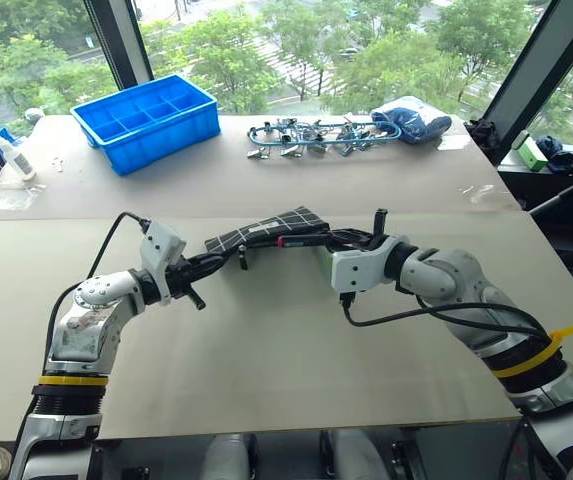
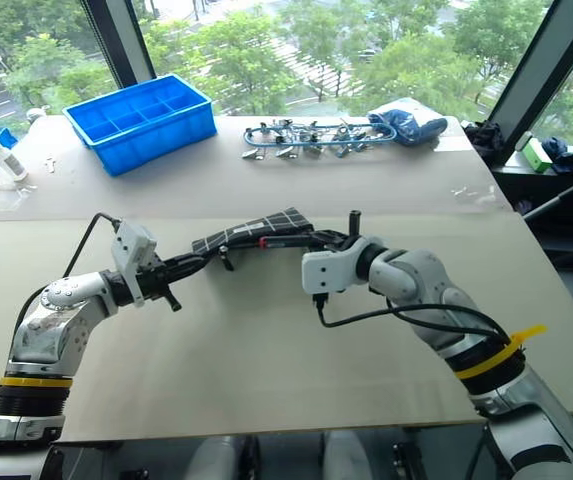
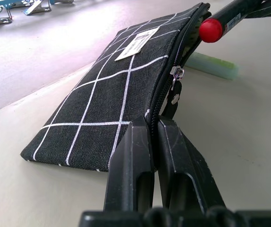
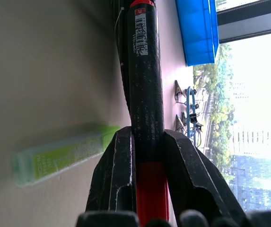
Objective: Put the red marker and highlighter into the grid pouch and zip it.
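The grid pouch (image 1: pixel 266 230), black with thin white lines, lies tilted at mid-table, its near end raised. My left gripper (image 3: pixel 153 125) is shut on the pouch's edge beside the zipper, below the zipper pull (image 3: pixel 175 80). My right gripper (image 4: pixel 147 135) is shut on the red marker (image 4: pixel 144 85). Held about level, the marker has its red tip (image 3: pixel 211 30) at the pouch's open mouth. The light-green highlighter (image 3: pixel 211 65) lies flat on the table beside the pouch, under the marker.
A blue divided bin (image 1: pixel 146 120) stands at the back left. A row of metal clips (image 1: pixel 306 135) and a blue bundle (image 1: pixel 411 118) lie at the back. A white bottle (image 1: pixel 16 155) stands at the far left. The table's near edge (image 1: pixel 266 425) lies below my arms.
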Robot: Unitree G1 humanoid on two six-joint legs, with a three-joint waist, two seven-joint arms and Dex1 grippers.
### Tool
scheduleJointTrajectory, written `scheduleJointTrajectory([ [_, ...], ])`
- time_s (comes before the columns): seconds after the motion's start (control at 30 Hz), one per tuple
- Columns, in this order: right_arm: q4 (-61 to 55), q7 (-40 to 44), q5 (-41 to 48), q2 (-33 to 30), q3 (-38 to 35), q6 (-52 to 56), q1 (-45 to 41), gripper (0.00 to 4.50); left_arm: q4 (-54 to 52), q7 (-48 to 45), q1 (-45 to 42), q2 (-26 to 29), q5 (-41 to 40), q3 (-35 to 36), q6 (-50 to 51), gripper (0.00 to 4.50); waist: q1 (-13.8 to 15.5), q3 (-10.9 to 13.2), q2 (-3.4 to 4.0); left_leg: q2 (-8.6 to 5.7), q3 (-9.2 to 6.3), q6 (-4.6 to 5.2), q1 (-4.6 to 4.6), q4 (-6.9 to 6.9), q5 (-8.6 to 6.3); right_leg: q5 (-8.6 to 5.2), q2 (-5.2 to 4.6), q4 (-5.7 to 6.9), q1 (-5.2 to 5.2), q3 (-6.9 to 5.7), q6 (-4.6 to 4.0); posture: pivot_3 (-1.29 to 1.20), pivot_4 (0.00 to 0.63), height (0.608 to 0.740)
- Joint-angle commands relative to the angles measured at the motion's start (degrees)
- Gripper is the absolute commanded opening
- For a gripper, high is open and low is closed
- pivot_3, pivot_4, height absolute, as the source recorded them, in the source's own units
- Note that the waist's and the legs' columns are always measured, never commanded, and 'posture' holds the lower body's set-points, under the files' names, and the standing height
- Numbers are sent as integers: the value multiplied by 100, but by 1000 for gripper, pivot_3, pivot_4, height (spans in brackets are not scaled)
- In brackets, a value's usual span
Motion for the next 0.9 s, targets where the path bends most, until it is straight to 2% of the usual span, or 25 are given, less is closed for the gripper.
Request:
scheduleJointTrajectory([
  [0.03, 104, -40, -192, 169, -95, -83, -278, 504, -165, -33, -73, -8, -97, 15, 8, 0, -1, 0, 0, 1, 0, 0, 0, 0, 0, 0, 1, 0, 0, 0, 0, 0, 150, 740],
  [0.33, 359, 103, -384, 446, -63, -234, -573, 504, -115, -72, -120, 7, -92, -13, -14, 0, -1, 0, 0, 0, 1, -4, 0, 0, 2, 0, 0, 1, 0, 0, 0, 0, 150, 740],
  [0.47, 652, -44, -758, 711, 302, -686, -841, 504, -70, -84, -172, -30, -69, -61, -27, 0, -5, 0, 0, 0, 1, -4, 1, 1, 3, 0, 0, 3, 0, 0, 0, 0, 150, 740],
  [0.77, 2097, -670, -1295, 1308, 927, -1985, -1553, 504, 79, -149, -325, -56, -51, -115, -86, 0, -22, 0, 0, 0, 6, -12, 2, 1, 7, 0, 1, 6, 0, 0, -1, 0, 150, 740],
  [0.9, 2577, -715, -1235, 1458, 783, -1856, -1684, 504, 42, -111, -311, -94, -57, -93, -71, 0, -20, 0, 0, 1, 6, -14, 2, 1, 9, 0, 1, 8, 0, 0, -1, 0, 150, 740],
])
